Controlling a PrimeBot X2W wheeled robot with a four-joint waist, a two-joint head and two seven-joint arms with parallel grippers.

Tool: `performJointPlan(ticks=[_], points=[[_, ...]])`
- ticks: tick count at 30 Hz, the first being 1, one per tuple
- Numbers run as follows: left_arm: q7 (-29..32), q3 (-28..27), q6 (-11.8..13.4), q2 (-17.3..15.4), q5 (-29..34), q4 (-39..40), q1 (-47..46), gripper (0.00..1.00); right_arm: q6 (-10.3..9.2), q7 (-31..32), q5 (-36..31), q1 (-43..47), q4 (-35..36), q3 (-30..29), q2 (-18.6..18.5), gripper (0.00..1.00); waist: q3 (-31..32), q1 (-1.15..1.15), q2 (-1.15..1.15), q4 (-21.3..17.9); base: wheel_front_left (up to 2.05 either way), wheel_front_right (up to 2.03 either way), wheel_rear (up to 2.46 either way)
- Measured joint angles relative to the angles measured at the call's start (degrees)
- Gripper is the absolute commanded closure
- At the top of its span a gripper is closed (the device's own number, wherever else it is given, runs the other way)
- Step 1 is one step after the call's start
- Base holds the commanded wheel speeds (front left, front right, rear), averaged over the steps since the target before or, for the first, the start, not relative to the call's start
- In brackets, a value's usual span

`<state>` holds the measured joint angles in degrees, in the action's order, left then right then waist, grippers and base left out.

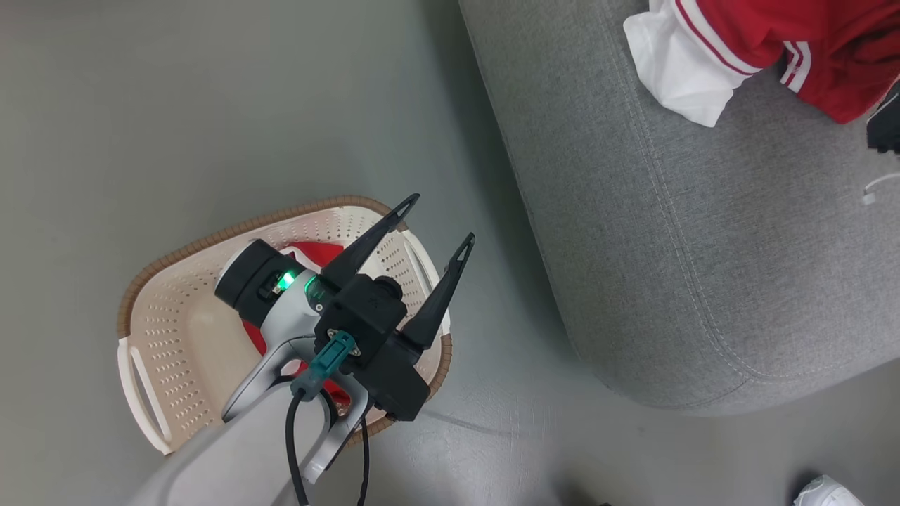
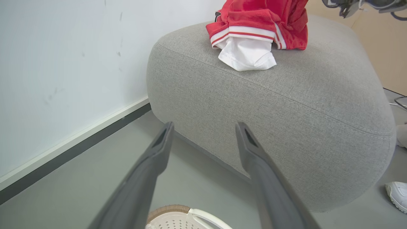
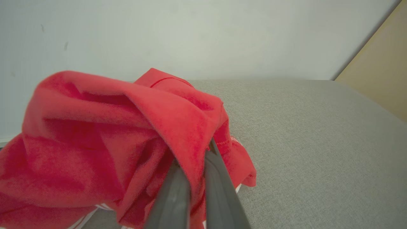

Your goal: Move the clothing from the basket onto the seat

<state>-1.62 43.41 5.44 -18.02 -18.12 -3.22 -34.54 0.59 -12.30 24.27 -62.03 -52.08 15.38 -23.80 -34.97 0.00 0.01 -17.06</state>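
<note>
Head view: the left end effector (image 1: 442, 217) hangs wide open and empty above the basket (image 1: 176, 330), one red garment (image 1: 309, 254) lying inside. The seat (image 1: 703, 246) near the basket carries the other garment (image 1: 830, 49). Left wrist view: the basket's rim shows below, the seat beyond. Right wrist view: the right end effector (image 3: 194, 156) is clamped tight on that other garment.

cloth, plastic and a smooth floor

the seat (image 1: 703, 267) is coarse grey woven fabric, matt, with stitched seams. the red garment (image 1: 830, 42) on it is soft, slightly fuzzy cloth with smooth white trim. the basket (image 1: 176, 337) is smooth cream plastic with a faint sheen, pierced with small holes; its brown rim band (image 1: 211, 242) looks woven. the left gripper (image 1: 439, 219) has matt dark plastic fingers, and its forearm shell (image 1: 239, 450) is smooth pale grey. the floor (image 1: 211, 105) is smooth and matt.
</note>
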Motion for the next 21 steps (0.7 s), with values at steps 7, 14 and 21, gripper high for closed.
performJointPlan(ticks=[7, 14, 21], points=[[-1.1, -0.1, 0.0, 0.3, -0.3, -0.9, 0.3, 0.00, 1.53, -1.0, -0.2, 2.0, -1.7, 1.3, 1.4, 0.00, 1.9, -0.01, 0.00, -0.1, 0.00, 0.00, 0.00], [-3.3, -0.9, 0.1, 2.1, -2.2, -3.2, 1.5, 0.00, 2.53, -1.7, -1.9, 6.2, -1.9, 2.9, 1.7, 0.00, 5.3, -0.01, 0.00, -0.2, 0.00, 0.00, 0.00], [-5.9, -2.2, 0.1, 4.5, -3.6, -6.3, 2.1, 0.00, 2.96, -2.0, -3.3, 8.0, 0.2, 4.3, 1.9, 0.00, 10.1, -0.01, -0.01, 0.1, 0.00, 0.00, 0.00]])
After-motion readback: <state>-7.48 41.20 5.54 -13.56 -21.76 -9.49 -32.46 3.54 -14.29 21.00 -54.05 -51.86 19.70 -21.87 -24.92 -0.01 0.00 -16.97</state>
